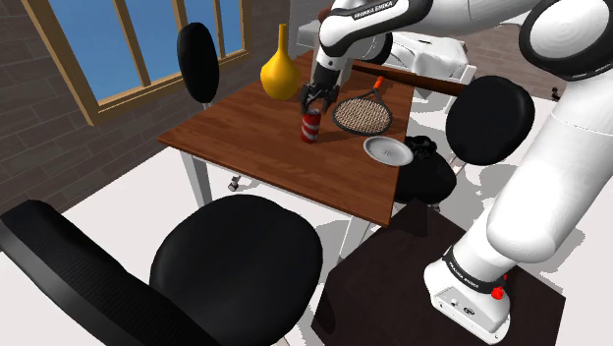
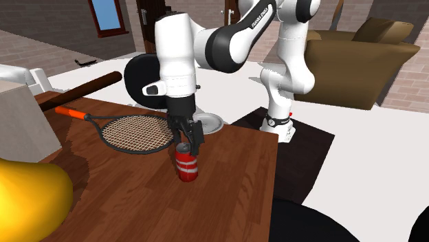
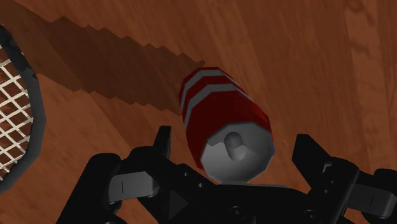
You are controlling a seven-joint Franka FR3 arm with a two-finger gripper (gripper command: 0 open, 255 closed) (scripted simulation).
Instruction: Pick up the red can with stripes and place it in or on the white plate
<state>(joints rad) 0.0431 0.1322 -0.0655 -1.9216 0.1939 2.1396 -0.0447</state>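
Observation:
A red can with pale grey stripes [image 1: 310, 128] [image 2: 186, 165] [image 3: 222, 121] stands upright on the brown wooden table [image 1: 246, 123]. My gripper [image 1: 314, 102] [image 2: 187, 141] [image 3: 234, 143] hangs directly over it, open, with one finger on each side of the can's grey top and a gap at both. The white plate [image 1: 387, 150] [image 2: 212, 122] lies near the table's edge closest to the stand, a short way from the can.
A racket [image 1: 362, 114] [image 2: 134, 132] [image 3: 16, 108] lies flat near can and plate. A yellow vase [image 1: 280, 71] [image 2: 27, 196] stands farther back. A brown bat [image 1: 413, 81] lies beyond the racket. Black chairs [image 1: 236, 260] [image 1: 489, 118] ring the table.

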